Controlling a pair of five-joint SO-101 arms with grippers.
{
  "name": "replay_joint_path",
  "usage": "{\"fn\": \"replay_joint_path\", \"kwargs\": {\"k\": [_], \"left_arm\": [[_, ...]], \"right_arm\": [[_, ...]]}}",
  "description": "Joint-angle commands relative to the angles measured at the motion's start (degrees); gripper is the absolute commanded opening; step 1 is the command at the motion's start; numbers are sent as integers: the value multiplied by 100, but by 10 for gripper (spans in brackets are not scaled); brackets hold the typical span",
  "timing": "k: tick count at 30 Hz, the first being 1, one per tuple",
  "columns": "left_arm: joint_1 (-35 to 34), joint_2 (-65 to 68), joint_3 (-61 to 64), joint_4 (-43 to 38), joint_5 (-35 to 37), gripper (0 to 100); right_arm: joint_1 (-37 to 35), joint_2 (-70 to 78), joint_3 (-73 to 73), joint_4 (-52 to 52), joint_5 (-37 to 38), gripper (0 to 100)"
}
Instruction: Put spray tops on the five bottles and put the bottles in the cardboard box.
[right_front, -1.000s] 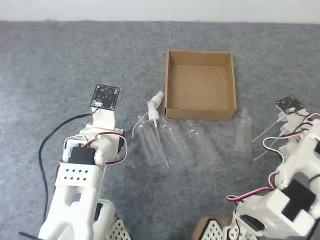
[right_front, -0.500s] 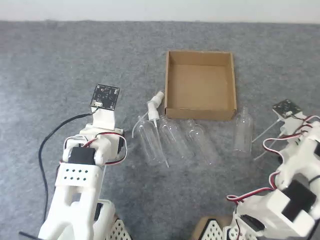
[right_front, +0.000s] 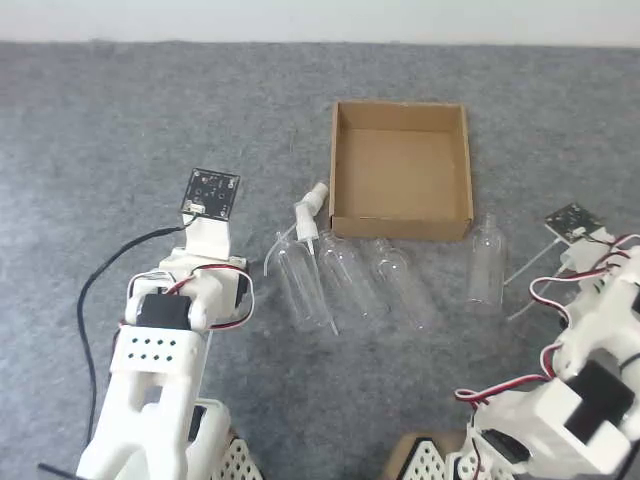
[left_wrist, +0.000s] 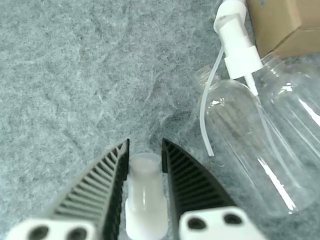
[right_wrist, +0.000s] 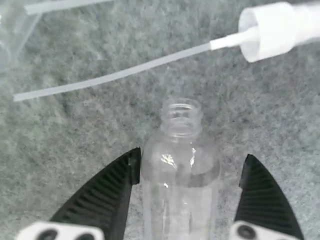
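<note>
The left gripper (left_wrist: 145, 146) is clamped on a white top (left_wrist: 145, 200), which looks light, stiff and easy to hold. The right gripper (right_wrist: 192, 156) stands wide apart around a clear bottle (right_wrist: 180, 200). The bottle lies close against one finger, neck pointing away. It is empty and slick and would likely roll or squirt out, so grip mid-body. Just ahead lies a loose top (right_wrist: 272, 30) with a bendy tube on open carpet (right_wrist: 60, 125).

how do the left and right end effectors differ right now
The left end effector is shut on a white plastic spray top; the right end effector is open, with a clear plastic bottle between its jaws. The left's jaws stand close together; the right's are spread wide. Both point down at the grey felt table.
</note>
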Motion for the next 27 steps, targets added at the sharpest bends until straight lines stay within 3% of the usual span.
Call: {"fn": "replay_joint_path", "kwargs": {"k": [1,7,10,12,14,17,27], "left_arm": [[-18,-202,-31,-149,-26,12],[-18,-202,-31,-149,-26,12],[18,-211,-66,-220,-35,12],[-9,-211,-75,-431,-35,12],[-35,-211,-198,-624,-35,12],[-35,-211,-743,-290,-35,12],[-35,-176,-3468,1196,-35,12]], "right_arm": [[66,-84,-70,-4,149,261],[75,-92,26,4,281,24],[22,-215,-105,4,255,26],[-163,-453,-343,4,-193,19],[-444,-831,-598,22,-1108,4],[-1138,-1569,-949,435,-2224,6],[-4629,-3574,-1037,1059,-4580,6]]}}
